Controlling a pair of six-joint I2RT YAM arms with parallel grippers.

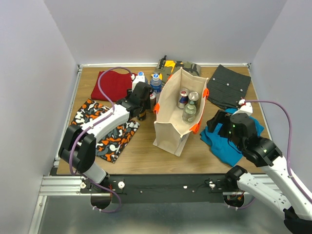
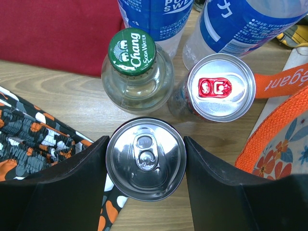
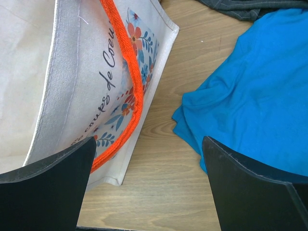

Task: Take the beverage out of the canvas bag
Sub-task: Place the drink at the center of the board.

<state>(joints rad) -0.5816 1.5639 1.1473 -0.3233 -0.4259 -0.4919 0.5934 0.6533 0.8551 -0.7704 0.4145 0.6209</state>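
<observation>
Canvas bag point(image 1: 168, 129) stands upright and open on the tabletop point(image 1: 146, 151), with two cans point(image 1: 184, 97) and a clear bottle point(image 1: 189, 112) inside. Just left of it, the left tool point(image 2: 146, 159) is clamped across a silver can point(image 2: 146, 166) among other drinks point(image 2: 137, 72), while the right tool point(image 3: 148, 144) hangs wide apart beside the bag's right wall. These cans look smooth, rigid but dentable and probably full, so a moderate squeeze across the round body seems best.

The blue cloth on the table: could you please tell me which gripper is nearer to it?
Right. The right gripper hangs open at the blue cloth's edge, beside the canvas bag; the left gripper is across the bag, closed on a silver can.
</observation>
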